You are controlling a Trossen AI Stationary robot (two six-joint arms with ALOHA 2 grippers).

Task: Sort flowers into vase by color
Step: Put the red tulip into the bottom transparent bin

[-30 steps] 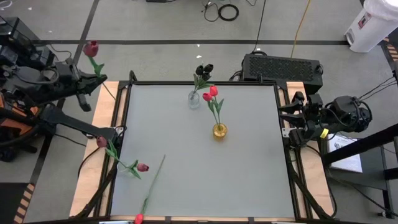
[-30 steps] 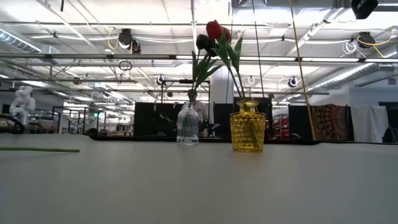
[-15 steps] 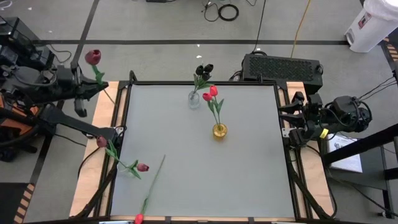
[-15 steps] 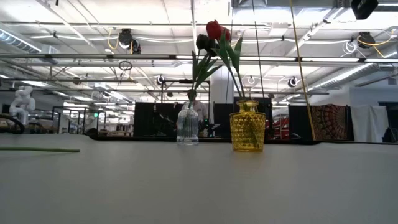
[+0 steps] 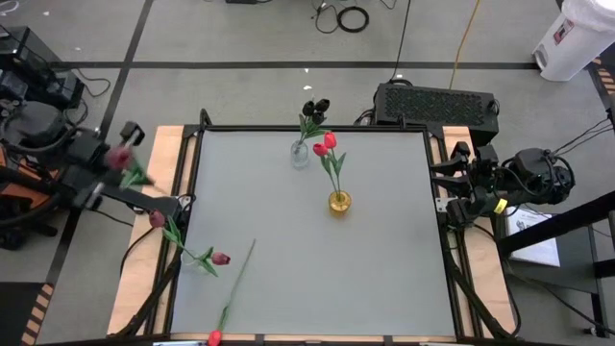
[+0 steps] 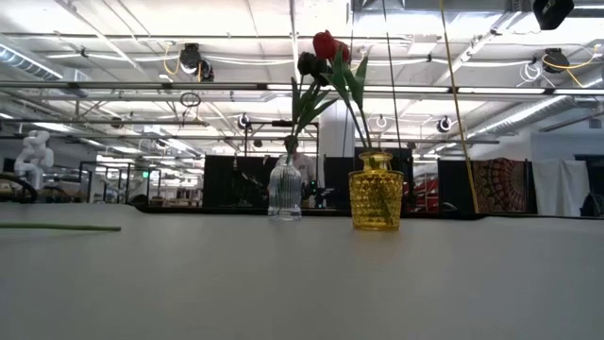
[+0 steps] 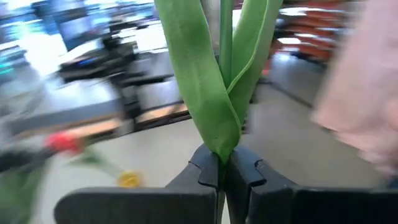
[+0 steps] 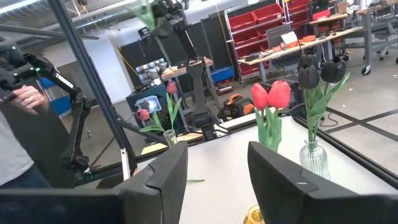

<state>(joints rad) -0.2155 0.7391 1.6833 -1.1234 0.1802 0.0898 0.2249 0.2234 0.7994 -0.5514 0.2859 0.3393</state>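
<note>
Overhead, the left gripper (image 5: 108, 165) sits off the grey table's (image 5: 384, 259) left edge, above the wooden side board (image 5: 144, 240), its dark fingers (image 7: 208, 171) pressed together on the thin green stem and leaves of a held tulip (image 7: 214, 68); the flower's pinkish head appears blurred just beside the gripper in the high view. The right gripper (image 5: 444, 192) waits beyond the table's right edge, its two dark fingers (image 8: 277, 171) apart and holding nothing.

Near the far middle of the table stand two vases, close together but not touching. The small clear ribbed glass vase (image 6: 284, 189) holds the dark-headed tulips (image 5: 314, 108). The amber-yellow textured glass vase (image 6: 376, 192) holds the two bright red tulips (image 5: 325, 145), whose stems lean toward the clear vase.

Three more flowers remain at the table's left and front-left margin. A maroon-headed tulip (image 5: 158, 220) stands in another clear vase, leaning over the left frame rail. A pink-red-headed tulip (image 5: 220, 258) stands in the same vase just inside that edge, its stem meeting the maroon one's. A long-stemmed red tulip (image 5: 213, 337) lies slanted, its head at the front edge and its stem reaching inward; in the low view this green stem (image 6: 58, 228) shows flat on the surface at the left.

In the right wrist view, a person's hand and grey sleeve (image 8: 18, 118) appear beyond the table.
</note>
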